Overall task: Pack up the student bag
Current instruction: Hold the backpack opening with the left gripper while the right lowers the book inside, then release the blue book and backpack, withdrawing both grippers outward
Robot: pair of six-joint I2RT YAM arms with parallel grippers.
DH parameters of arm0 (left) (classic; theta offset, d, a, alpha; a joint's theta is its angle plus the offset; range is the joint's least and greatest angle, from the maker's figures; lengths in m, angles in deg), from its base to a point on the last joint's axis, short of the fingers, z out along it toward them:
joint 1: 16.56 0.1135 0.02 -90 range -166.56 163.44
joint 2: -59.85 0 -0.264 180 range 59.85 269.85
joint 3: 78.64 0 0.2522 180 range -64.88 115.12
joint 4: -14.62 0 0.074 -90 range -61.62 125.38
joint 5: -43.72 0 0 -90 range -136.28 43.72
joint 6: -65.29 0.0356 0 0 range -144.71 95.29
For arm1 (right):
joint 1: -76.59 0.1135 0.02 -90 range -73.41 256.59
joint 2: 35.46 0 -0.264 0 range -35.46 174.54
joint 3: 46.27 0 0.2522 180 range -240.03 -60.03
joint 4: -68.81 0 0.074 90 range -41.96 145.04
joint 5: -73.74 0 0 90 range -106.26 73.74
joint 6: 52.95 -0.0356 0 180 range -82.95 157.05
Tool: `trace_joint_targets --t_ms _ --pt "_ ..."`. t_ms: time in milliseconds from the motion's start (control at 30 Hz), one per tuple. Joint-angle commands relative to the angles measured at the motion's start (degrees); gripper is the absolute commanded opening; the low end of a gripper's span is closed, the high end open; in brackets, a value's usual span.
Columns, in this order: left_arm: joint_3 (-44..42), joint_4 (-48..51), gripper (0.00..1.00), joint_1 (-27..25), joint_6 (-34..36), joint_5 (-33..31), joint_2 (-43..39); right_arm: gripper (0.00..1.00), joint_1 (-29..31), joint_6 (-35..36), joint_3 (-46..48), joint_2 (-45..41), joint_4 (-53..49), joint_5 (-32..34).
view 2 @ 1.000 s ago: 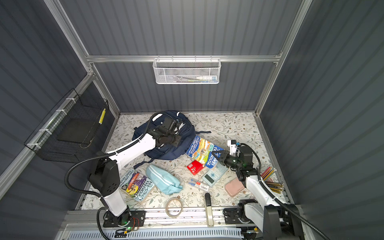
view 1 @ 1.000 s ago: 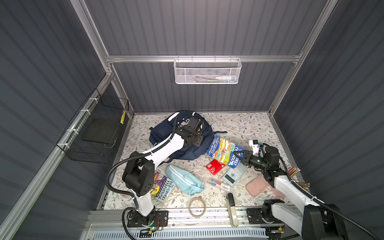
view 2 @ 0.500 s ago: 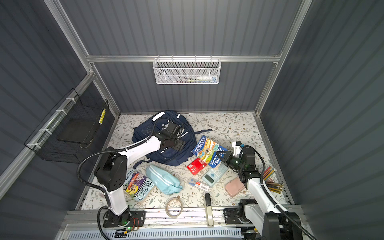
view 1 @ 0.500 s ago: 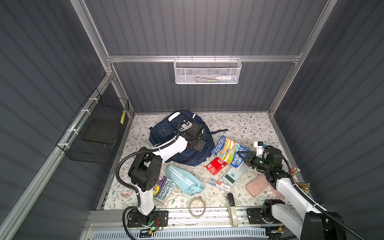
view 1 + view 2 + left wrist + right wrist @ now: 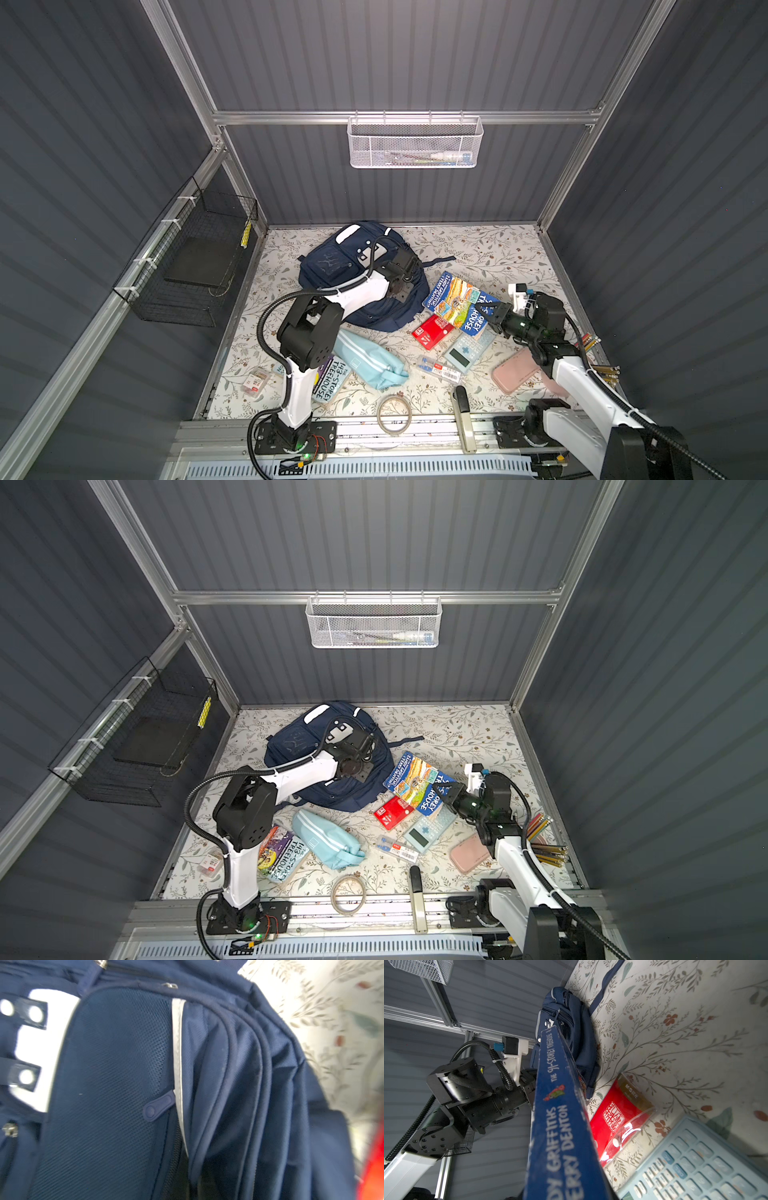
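Navy student bag (image 5: 332, 266) lies just left of centre in both top views on the floral tabletop (image 5: 478, 249), the left gripper (image 5: 404, 292) poised over it with fingers pressed together, while at lower right the right gripper (image 5: 487, 311) pinches a blue book (image 5: 455, 301) by its edge.
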Motion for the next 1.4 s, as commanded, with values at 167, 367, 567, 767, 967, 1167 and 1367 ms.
trace_joint_targets --t_ms 167,367,567,767,967,1167,1367 --pt "11.0 8.5 0.00 4.9 -3.6 10.2 -8.8 0.00 8.2 -9.8 -5.3 2.8 11.5 -0.1" --pt "13.3 7.4 0.00 6.8 -6.0 16.0 -10.7 0.00 13.3 -14.1 -9.3 14.1 18.5 6.1" --pt "19.6 10.1 0.00 7.5 -5.5 20.9 -10.6 0.00 22.2 -14.1 -23.8 31.7 23.8 8.2" --pt "21.2 9.0 0.00 11.4 -7.8 27.3 -11.6 0.00 27.6 -14.2 -39.6 51.3 28.2 14.4" --pt "22.5 7.3 0.00 13.1 -10.4 34.7 -11.3 0.00 31.2 -14.2 -53.3 64.9 25.2 22.1" --pt "19.5 5.2 0.00 13.2 -12.6 38.0 -11.7 0.06 32.2 -14.1 -64.3 72.5 19.8 24.4" --pt "16.7 4.2 0.00 13.8 -13.3 33.2 -10.7 0.69 30.6 -14.0 -60.1 70.1 15.7 20.1"
